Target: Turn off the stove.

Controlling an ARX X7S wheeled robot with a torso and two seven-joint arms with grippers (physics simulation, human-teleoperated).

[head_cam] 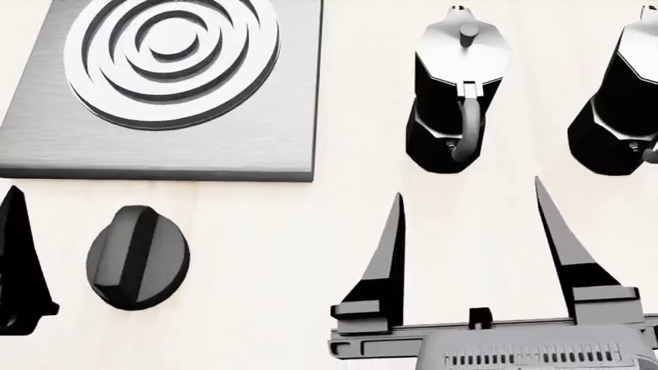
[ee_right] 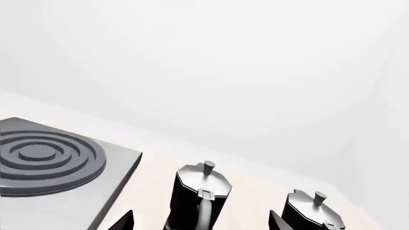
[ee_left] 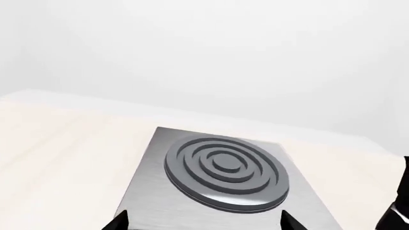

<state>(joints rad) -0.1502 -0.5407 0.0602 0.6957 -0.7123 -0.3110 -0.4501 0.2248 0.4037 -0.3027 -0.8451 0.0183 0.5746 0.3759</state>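
The stove (head_cam: 257, 146) is a flat brushed-grey slab with a ringed round burner (head_cam: 169, 58), at the head view's upper left. Its black ridged knob (head_cam: 137, 258) lies on the light table just in front of the slab. My left gripper (ee_left: 204, 221) is open and empty, facing the slab (ee_left: 160, 191) and burner (ee_left: 225, 170). In the head view only one of its fingers (head_cam: 21, 262) shows, just left of the knob and apart from it. My right gripper (head_cam: 468, 189) is open and empty, to the right of the knob.
Two black-and-silver moka pots (head_cam: 458, 92) (head_cam: 622, 100) stand right of the stove, beyond my right gripper. The right wrist view shows both (ee_right: 198, 196) (ee_right: 310, 211), the nearer one between my right gripper's (ee_right: 201, 221) tips. A white wall stands behind the table.
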